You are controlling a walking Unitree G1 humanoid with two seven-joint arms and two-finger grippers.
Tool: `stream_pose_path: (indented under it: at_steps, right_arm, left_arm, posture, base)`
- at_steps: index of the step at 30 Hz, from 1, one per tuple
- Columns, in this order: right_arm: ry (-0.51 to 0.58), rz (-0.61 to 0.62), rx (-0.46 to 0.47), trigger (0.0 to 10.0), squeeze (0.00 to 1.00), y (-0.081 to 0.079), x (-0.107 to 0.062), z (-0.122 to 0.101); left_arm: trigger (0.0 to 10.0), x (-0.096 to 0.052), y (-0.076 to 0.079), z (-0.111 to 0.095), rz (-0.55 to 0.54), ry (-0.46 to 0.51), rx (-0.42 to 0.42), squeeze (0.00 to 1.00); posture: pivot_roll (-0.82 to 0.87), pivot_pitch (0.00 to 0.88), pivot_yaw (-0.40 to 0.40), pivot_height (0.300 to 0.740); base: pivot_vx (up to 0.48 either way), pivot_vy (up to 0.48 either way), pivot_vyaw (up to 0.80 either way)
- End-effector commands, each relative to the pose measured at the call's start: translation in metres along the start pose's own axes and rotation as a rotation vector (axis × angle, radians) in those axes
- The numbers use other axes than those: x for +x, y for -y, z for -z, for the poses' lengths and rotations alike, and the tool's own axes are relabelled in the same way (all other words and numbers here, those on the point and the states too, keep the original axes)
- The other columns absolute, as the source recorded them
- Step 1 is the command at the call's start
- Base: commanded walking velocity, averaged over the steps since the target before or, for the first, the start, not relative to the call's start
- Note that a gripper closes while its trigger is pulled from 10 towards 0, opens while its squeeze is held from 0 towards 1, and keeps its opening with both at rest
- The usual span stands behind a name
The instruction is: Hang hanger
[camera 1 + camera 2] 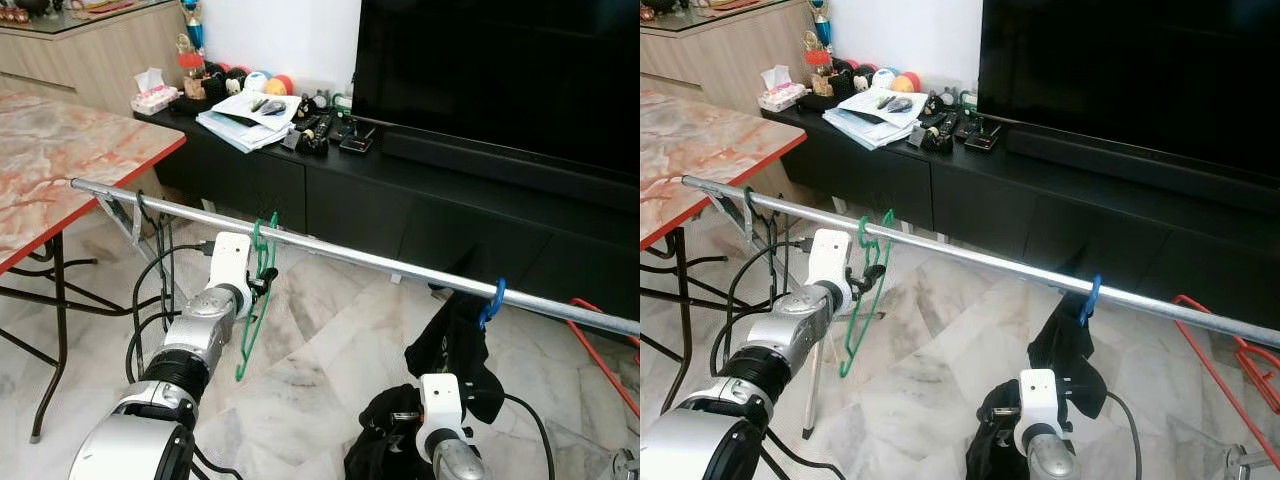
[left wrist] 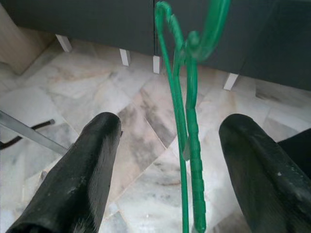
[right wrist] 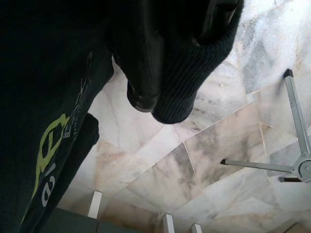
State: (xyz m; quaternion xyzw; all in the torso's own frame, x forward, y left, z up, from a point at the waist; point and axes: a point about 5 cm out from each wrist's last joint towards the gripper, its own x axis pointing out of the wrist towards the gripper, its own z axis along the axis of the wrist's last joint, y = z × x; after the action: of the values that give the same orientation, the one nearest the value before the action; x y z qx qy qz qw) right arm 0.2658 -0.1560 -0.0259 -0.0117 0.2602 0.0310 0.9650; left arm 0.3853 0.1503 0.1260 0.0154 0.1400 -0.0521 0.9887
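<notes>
A green hanger (image 1: pixel 257 300) hangs by its hook on the long metal rail (image 1: pixel 350 256), left of the rail's middle. My left gripper (image 1: pixel 263 285) is just beside it and open. In the left wrist view the hanger (image 2: pixel 191 145) runs between the two fingers (image 2: pixel 92 155) without touching either. Further right on the rail, a blue hanger hook (image 1: pixel 493 298) carries a black garment (image 1: pixel 455 345). My right gripper (image 1: pixel 440 378) is raised into the folds of that garment, and the black cloth (image 3: pixel 48 97) covers much of the right wrist view.
A marble table with a red edge (image 1: pixel 60 160) stands at the left, with dark metal legs under it. A black TV cabinet (image 1: pixel 400 200) and a TV (image 1: pixel 500 70) are behind the rail. A red hanger (image 1: pixel 600 350) lies at the right. A stand's legs (image 3: pixel 296 160) rest on the floor.
</notes>
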Motion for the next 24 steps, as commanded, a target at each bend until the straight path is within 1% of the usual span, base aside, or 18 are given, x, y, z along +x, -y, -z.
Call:
stream_pose_path:
  at_steps: [1,2,3,12,17,24]
  right_arm:
    - [-0.011,-0.004,-0.002,10.0,0.0,-0.0016,-0.0003,0.0024]
    - [-0.012,-0.003,-0.002,10.0,0.0,-0.0014,-0.0003,0.0024]
    - [-0.013,-0.003,-0.002,10.0,0.0,-0.0014,-0.0002,0.0024]
    - [-0.019,0.002,-0.001,10.0,0.0,-0.0002,-0.0004,0.0035]
    - [-0.021,0.002,-0.001,10.0,0.0,-0.0006,-0.0004,0.0037]
    - [-0.018,0.001,-0.001,10.0,0.0,-0.0015,-0.0001,0.003]
  left_arm:
    - [4.7,0.0006,-0.0037,-0.0008,-0.004,0.001,0.004,0.0]
    - [0.5,0.0006,-0.0041,0.0001,-0.002,0.001,-0.001,0.0]
    - [0.0,0.0007,-0.0041,0.0007,0.003,0.001,-0.005,0.0]
    - [0.0,0.0008,-0.0057,0.0051,0.015,-0.003,-0.02,0.0]
    - [0.0,0.0011,-0.0044,0.0024,0.029,0.023,-0.023,0.0]
    - [0.0,0.0014,-0.0029,0.0018,0.039,0.028,-0.025,0.0]
  posture:
    - [-0.03,0.068,0.031,0.74]
    - [-0.03,0.066,0.032,0.74]
    - [-0.03,0.066,0.032,0.74]
    - [-0.04,0.058,0.035,0.74]
    - [-0.04,0.057,0.035,0.74]
    - [-0.04,0.06,0.033,0.74]
  base:
    - [0.0,0.0,0.0]
    - [0.0,0.0,0.0]
    - [0.0,0.0,0.0]
    - [0.0,0.0,0.0]
    - [0.0,0.0,0.0]
    - [0.0,0.0,0.0]
